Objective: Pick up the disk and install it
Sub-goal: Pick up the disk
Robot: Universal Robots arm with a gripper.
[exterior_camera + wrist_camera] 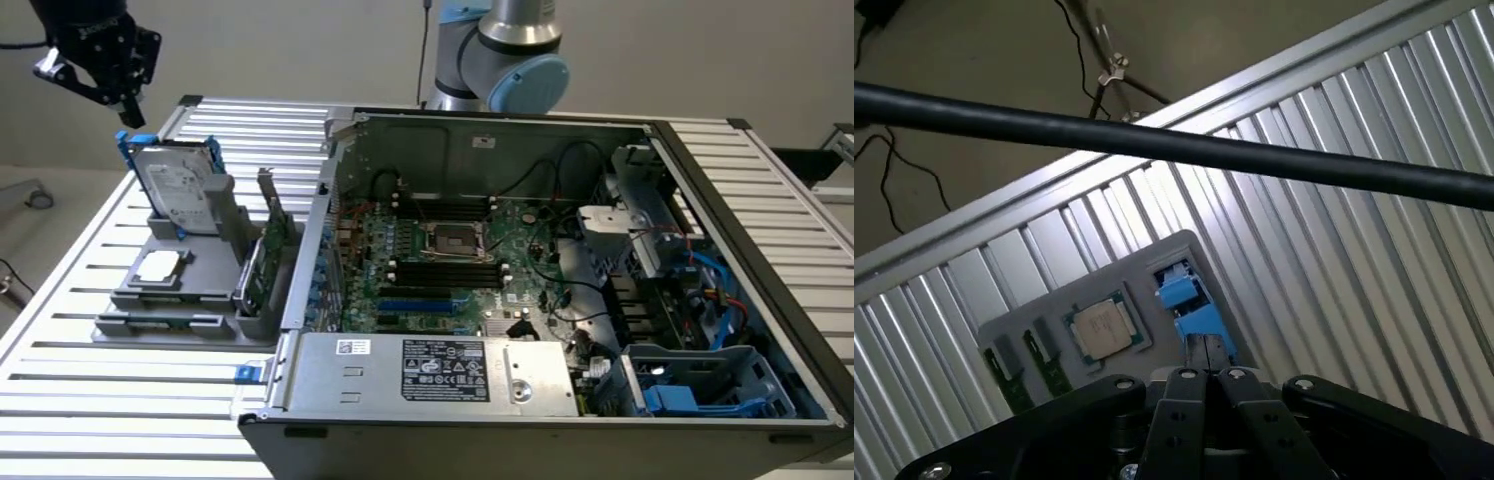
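One hand (128,115), pressed together, hangs above the upright disk (180,182); chip (159,266) and green card (276,240) sit beside it.

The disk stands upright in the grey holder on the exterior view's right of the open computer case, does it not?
Not quite. The disk does stand upright in the grey holder, but on the exterior view's left of the open computer case, as the exterior view shows.
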